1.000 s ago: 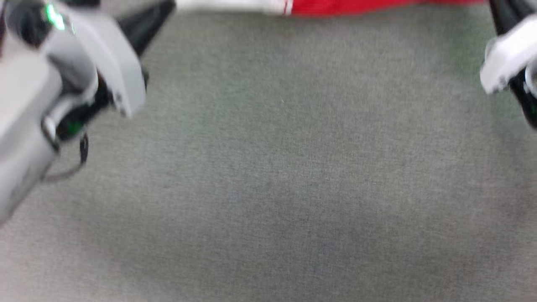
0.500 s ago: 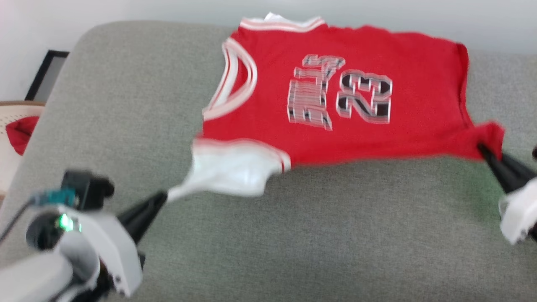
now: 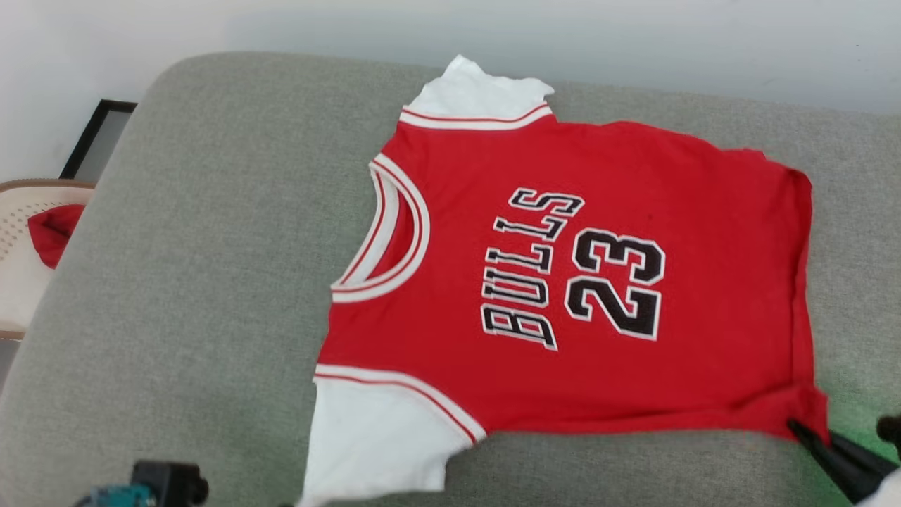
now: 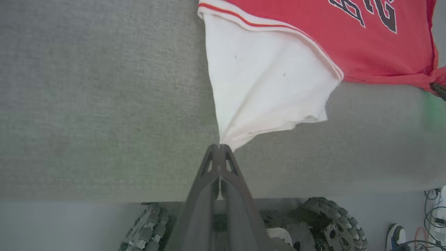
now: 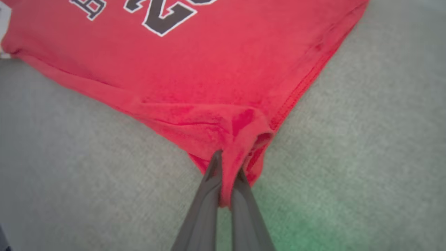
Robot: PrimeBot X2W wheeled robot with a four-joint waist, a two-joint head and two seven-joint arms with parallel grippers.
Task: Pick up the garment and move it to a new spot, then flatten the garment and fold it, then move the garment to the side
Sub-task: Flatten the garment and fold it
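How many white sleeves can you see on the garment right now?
2. The far sleeve lies flat at the garment's far edge; the near sleeve is pinched at its tip by the left gripper. None seems hidden.

Grey cushion (image 3: pixel 211 282) beside cream basket (image 3: pixel 17 232) holding red cloth (image 3: pixel 51 232)

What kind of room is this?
Probably an indoor test room: a large grey fabric cushion, a pale perforated basket holding red cloth beside it, and loose cables on the floor.
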